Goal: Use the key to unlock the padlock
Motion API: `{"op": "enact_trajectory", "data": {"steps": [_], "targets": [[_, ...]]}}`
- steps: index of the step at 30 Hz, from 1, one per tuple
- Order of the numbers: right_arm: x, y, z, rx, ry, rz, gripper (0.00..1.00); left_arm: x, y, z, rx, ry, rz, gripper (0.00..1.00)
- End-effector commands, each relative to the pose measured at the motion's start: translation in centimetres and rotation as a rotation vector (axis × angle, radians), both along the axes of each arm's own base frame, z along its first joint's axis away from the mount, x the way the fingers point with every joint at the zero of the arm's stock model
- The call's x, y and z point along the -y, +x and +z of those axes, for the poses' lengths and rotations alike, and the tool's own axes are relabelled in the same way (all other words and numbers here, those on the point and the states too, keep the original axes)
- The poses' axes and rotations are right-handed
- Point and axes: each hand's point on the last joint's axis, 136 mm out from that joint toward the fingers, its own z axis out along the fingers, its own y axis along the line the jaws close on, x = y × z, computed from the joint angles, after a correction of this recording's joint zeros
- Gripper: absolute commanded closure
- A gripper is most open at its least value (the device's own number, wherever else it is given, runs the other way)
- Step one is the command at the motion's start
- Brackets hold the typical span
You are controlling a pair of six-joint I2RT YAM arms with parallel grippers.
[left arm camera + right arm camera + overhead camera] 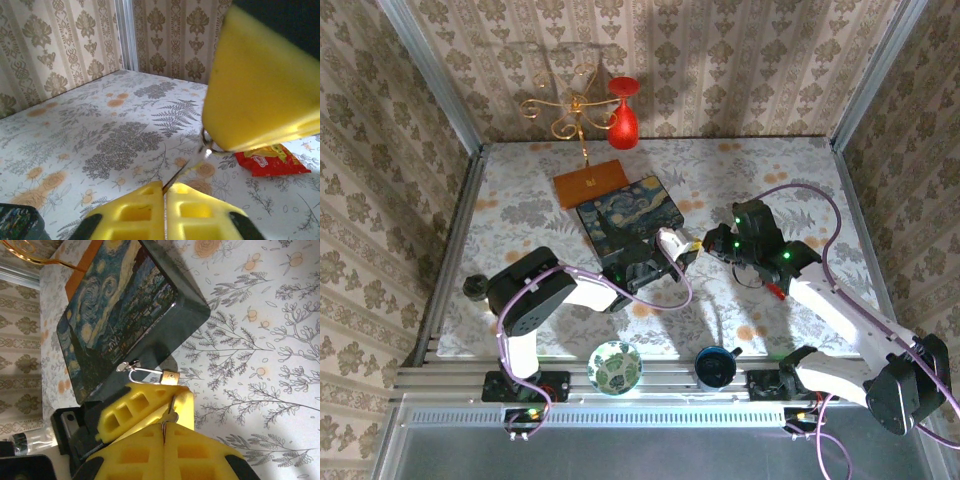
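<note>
Pointing at the left gripper's fingertips, the key [170,415] is pinched in the closed right gripper [164,429]; the left gripper [164,192] is closed, its hold unclear.

Scanning for text now, nothing I can actually read. Brown flat box [590,184] at the back: small gold mark on the lid, too tiny to make out from top cam. Red packet [270,161] on L wrist cam: white-and-yellow logo patch, blurred, no letters resolved. R wrist cam, padlock [171,376] body: any stamp too small to tell.
</note>
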Motion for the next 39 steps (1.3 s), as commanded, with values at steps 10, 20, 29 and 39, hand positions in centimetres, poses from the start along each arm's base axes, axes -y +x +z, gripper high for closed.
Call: {"op": "enact_trajectory", "data": {"steps": [10, 20, 29, 39], "targets": [[-0.1, -0.4, 1.5, 0.019, -0.003, 0.018, 1.0, -2.7, 2.0, 2.9, 0.19, 0.062, 0.157, 1.0], [0.7, -1.8, 4.5, 0.074, -0.021, 0.082, 0.51, -5.9, 2.0, 6.5, 0.565, 0.224, 0.304, 1.0], [3.1, -2.2, 2.0, 0.023, -0.104, 0.056, 0.62, -8.1, 3.4, 7.4, 0.488, 0.205, 0.351, 1.0], [2.7, -2.5, -5.7, -0.185, -0.458, 0.121, 0.65, -11.5, 4.8, 6.7, 0.158, 0.154, 0.481, 0.57]]}}
